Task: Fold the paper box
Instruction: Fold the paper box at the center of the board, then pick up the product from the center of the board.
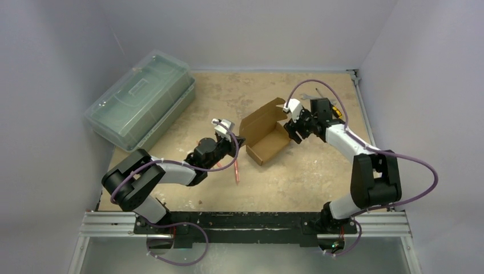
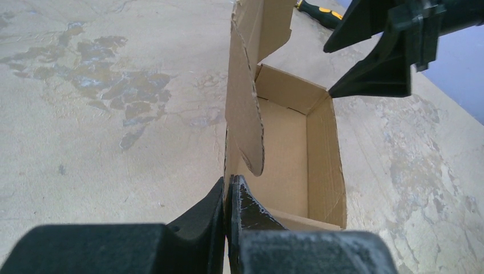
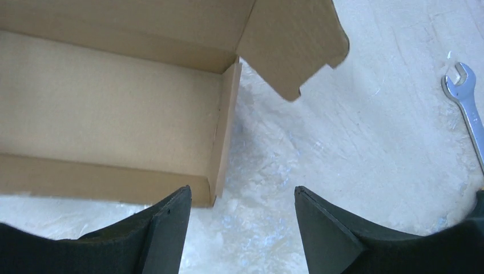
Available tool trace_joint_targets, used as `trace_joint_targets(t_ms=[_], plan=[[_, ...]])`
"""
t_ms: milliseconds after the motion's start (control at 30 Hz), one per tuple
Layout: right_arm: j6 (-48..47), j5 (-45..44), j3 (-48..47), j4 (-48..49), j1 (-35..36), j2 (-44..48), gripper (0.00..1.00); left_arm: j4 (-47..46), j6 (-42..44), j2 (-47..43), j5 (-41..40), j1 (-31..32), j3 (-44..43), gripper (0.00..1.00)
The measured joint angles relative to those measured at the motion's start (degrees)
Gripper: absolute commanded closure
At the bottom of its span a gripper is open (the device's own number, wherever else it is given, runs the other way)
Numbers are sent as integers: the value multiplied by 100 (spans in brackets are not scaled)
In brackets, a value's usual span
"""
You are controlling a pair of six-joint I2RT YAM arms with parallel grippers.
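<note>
The paper box (image 1: 265, 134) is a brown cardboard tray with its walls up and its lid flap (image 1: 259, 114) standing open at the back. My left gripper (image 1: 241, 140) is shut on the lid flap's left edge. In the left wrist view its fingertips (image 2: 231, 185) pinch that thin flap (image 2: 242, 108), with the box's inside (image 2: 285, 148) beyond. My right gripper (image 1: 294, 128) hovers open at the box's right end. In the right wrist view the right gripper (image 3: 241, 194) holds nothing, and the box corner (image 3: 220, 142) lies just past the left finger (image 3: 171, 222).
A large translucent green case (image 1: 140, 100) sits at the back left. A silver wrench (image 3: 465, 97) and a yellow-and-black handled tool (image 1: 337, 112) lie behind the right gripper. A thin red stick (image 1: 236, 170) lies beside the left arm. Walls close in on three sides.
</note>
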State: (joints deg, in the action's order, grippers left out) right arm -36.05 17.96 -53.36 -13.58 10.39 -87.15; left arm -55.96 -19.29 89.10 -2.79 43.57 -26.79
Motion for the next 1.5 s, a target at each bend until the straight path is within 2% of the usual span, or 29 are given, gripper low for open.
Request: trace_joint_targets(t_ms=[400, 700, 767, 933, 1233, 1367, 1500], plan=[[-511, 1799, -87, -658, -734, 1075, 25, 337, 514, -98, 197, -17, -175, 100], [-352, 2476, -299, -660, -1001, 1340, 23, 199, 136, 337, 1355, -570, -435, 99], [-297, 2549, -299, -656, -1091, 1392, 22, 203, 31, 490, 1569, -651, -522, 95], [-201, 2667, -299, -654, -1235, 1421, 22, 376, -96, 678, 1880, -715, -778, 73], [-138, 2815, -299, -654, -1290, 1412, 22, 898, -323, 673, 1740, -820, -973, 45], [-136, 2828, -299, -656, -1327, 1403, 22, 1255, -402, 518, 1547, -831, -973, 37], [-133, 2861, -299, -660, -1342, 1403, 21, 1561, -431, 105, 1296, -837, -970, 35]])
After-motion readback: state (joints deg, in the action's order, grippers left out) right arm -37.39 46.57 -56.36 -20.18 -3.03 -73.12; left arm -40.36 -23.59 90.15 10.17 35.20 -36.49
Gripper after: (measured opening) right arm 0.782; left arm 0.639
